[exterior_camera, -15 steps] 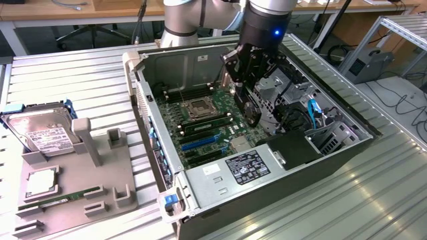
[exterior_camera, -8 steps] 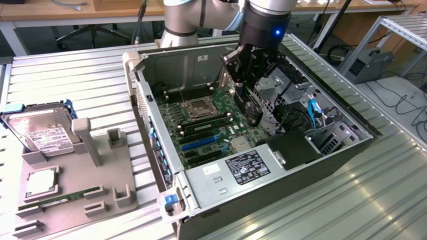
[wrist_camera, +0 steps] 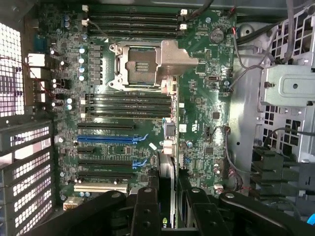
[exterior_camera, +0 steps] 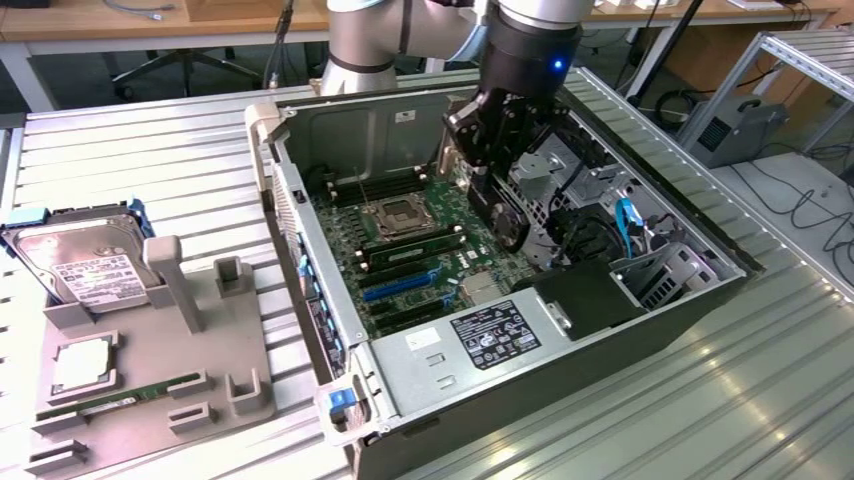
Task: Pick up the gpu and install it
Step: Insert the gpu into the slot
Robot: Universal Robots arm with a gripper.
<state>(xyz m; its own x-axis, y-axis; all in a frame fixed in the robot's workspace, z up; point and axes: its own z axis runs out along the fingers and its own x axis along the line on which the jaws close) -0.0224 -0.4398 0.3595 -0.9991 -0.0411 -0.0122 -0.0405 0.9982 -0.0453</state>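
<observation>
Inside the open black computer case (exterior_camera: 641, 330), my gripper (exterior_camera: 487, 165) hangs over the green motherboard (exterior_camera: 414, 250). My jaws are closed to a middling width on the gpu (exterior_camera: 505, 215), a thin, flat, dark expansion card, which I hold on edge.

1. Grip. In the wrist view, my two black fingers (wrist_camera: 146, 201) stand on either side of the card (wrist_camera: 167, 167). Its narrow edge faces the camera and runs out from between the fingers of my gripper (wrist_camera: 168, 199).
2. Card position. In the exterior view, the card hangs below my fingers. It sits over the part of the board that is next to the grey metal drive cage (exterior_camera: 561, 175). I cannot tell whether its lower edge touches the board.
3. Board layout. The square silver processor socket (wrist_camera: 138, 64) sits between two banks of long black memory slots (wrist_camera: 130, 105). A long blue expansion slot (wrist_camera: 106, 139) lies beyond them, with shorter black slots nearby.
4. Surroundings. The case lies on a ribbed metal table (exterior_camera: 160, 160). Well apart, on the exterior view's left, a grey plastic fixture tray (exterior_camera: 147, 340) carries three parts:
   - a silver hard drive with a white label (exterior_camera: 80, 265)
   - a square silver processor chip (exterior_camera: 83, 365)
   - a slim green memory stick (exterior_camera: 100, 405)
</observation>
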